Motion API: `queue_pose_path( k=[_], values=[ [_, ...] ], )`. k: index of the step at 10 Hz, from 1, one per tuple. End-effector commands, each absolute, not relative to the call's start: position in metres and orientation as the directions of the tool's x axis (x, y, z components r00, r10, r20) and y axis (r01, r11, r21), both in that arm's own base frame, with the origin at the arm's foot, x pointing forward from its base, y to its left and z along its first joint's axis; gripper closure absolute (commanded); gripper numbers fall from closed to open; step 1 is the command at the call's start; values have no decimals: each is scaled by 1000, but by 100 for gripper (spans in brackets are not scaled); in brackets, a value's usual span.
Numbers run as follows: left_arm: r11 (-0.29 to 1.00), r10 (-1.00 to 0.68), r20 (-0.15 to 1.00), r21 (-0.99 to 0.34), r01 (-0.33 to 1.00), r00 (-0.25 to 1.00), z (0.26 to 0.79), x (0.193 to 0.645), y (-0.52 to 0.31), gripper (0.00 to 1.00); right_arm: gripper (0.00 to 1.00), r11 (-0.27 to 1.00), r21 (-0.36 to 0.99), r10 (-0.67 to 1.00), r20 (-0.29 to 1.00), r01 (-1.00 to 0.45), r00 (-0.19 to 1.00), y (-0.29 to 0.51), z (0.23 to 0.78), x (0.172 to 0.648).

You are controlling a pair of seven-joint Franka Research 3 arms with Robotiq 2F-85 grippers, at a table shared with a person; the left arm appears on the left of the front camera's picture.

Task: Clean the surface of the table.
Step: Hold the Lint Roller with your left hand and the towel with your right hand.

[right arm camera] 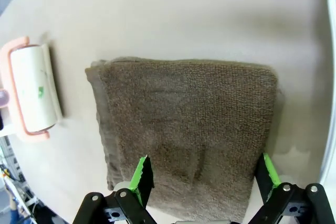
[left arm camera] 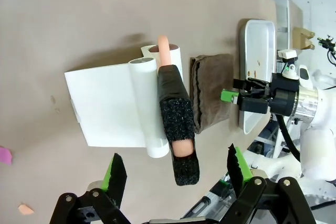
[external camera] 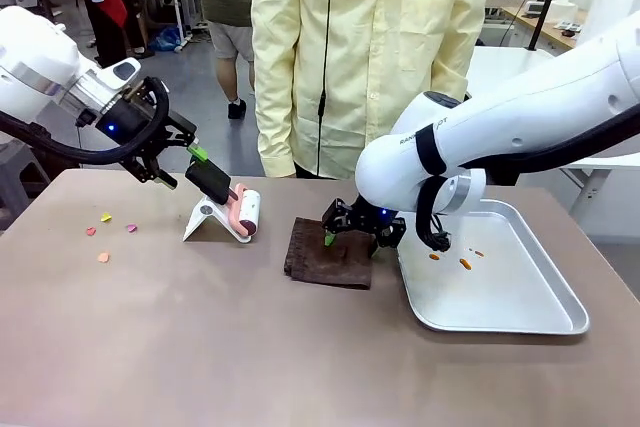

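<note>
Table (external camera: 200,347) w/ roller (external camera: 247,213), cloth (external camera: 330,255), tray (external camera: 505,292)

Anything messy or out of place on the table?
Small coloured scraps lie loose on the table near its left end, and orange bits sit in the metal tray. The brown cloth lies folded flat and the lint roller rests on its stand; nothing looks damaged.

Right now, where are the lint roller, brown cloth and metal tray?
lint roller (external camera: 247,213): front view, white roll.
brown cloth (right arm camera: 189,129): right wrist view, its middle.
metal tray (external camera: 500,292): front view, bare floor.
</note>
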State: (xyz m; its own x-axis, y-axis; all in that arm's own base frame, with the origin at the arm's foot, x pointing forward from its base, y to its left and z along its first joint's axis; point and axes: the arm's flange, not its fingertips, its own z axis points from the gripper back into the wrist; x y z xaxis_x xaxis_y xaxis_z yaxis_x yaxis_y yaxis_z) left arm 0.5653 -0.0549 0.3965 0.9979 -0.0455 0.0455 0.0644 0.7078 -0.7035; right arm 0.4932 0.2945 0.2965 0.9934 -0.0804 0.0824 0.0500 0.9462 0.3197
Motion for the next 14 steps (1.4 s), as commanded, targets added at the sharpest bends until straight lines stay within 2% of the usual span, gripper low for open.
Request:
queue_pose_path(
  k=[1,7,8,9,10,12,13,14],
  values=[
    [672,-63,80,-733,102,995,397,572,-58,0,0,955,283,-106,49,88,993,303,297,496],
    [682,-66,87,-724,109,994,390,576,-55,0,0,940,329,-101,18,90,995,301,298,493],
    [682,-53,90,-725,102,995,390,576,-53,55,57,936,342,-99,10,89,995,301,299,493],
    [684,-39,110,-721,107,993,390,575,-51,58,59,934,344,-100,2,93,995,300,300,491],
    [673,-26,128,-731,112,991,391,574,-49,100,100,932,351,-93,1,87,996,301,302,490],
    [675,6,154,-730,110,988,392,572,-48,100,100,932,351,-95,2,88,996,301,301,491],
    [675,6,157,-730,112,988,393,572,-51,85,87,932,353,-91,-1,86,996,302,300,490],
    [677,1,159,-727,117,987,394,572,-55,94,96,931,355,-91,-1,85,996,302,300,490]
  ],
)
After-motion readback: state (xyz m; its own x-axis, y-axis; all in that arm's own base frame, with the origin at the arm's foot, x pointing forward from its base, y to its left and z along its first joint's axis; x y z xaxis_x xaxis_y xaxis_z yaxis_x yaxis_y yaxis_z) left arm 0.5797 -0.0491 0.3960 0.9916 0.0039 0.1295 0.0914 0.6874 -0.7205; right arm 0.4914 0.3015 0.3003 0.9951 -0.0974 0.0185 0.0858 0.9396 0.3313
